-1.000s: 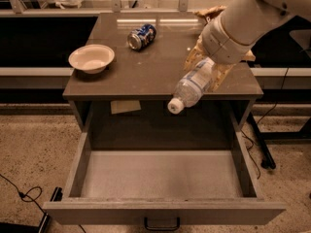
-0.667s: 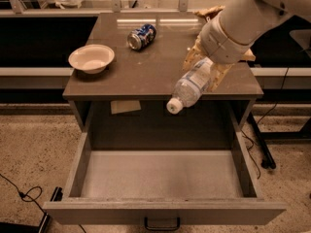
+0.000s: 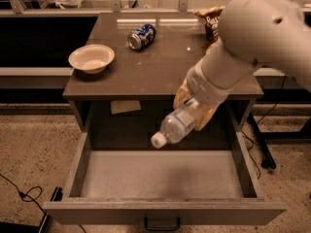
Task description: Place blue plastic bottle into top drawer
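Note:
The blue plastic bottle [image 3: 176,124], clear with a white cap, hangs tilted with its cap pointing down to the left, above the back of the open top drawer [image 3: 160,174]. My gripper [image 3: 197,111] is shut on the bottle's base end, its tan fingers [image 3: 208,116] wrapped around it. The white arm comes in from the upper right and hides the right part of the cabinet top. The drawer is pulled fully out, its flat grey bottom is bare, and its dark handle [image 3: 162,224] shows at the bottom edge.
On the cabinet top [image 3: 160,67] lie a white bowl [image 3: 91,58] at the left, a blue soda can [image 3: 141,36] on its side at the back, and a chip bag [image 3: 212,22] at the back right. Cables run over the floor on both sides.
The arm has come forward and down with the bottle, from the cabinet's front edge to over the drawer's back part. The bottle now hangs less steeply.

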Robot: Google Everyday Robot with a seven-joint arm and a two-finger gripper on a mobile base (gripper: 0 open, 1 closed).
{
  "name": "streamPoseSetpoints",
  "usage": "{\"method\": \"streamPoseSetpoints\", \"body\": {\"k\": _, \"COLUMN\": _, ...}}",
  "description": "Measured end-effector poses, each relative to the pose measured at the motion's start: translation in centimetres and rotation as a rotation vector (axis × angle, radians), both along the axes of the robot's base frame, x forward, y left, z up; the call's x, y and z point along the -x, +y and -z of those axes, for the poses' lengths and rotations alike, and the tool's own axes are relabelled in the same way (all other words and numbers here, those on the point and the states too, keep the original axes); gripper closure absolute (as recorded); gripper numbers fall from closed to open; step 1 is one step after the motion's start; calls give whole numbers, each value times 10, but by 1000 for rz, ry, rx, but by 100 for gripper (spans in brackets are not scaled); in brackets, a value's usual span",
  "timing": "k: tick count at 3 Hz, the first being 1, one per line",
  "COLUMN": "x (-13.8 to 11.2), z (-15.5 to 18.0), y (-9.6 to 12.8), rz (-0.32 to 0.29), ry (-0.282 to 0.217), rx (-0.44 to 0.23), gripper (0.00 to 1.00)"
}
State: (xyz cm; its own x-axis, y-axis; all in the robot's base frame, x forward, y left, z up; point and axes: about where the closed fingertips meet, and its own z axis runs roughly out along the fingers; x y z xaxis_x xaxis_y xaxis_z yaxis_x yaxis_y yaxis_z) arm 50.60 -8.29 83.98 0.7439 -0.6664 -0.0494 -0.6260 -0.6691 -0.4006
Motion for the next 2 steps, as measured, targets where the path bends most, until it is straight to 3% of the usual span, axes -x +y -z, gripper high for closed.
{"method": "streamPoseSetpoints", "body": {"k": 1, "x": 26, "z": 48, "y": 15, "rz": 85, "ry": 117, "rx": -102, "gripper": 100}}
{"method": "streamPoseSetpoints", "body": {"k": 2, "x": 29, "z": 48, "y": 17, "rz": 87, "ry": 123, "rx": -111, "gripper": 100}}
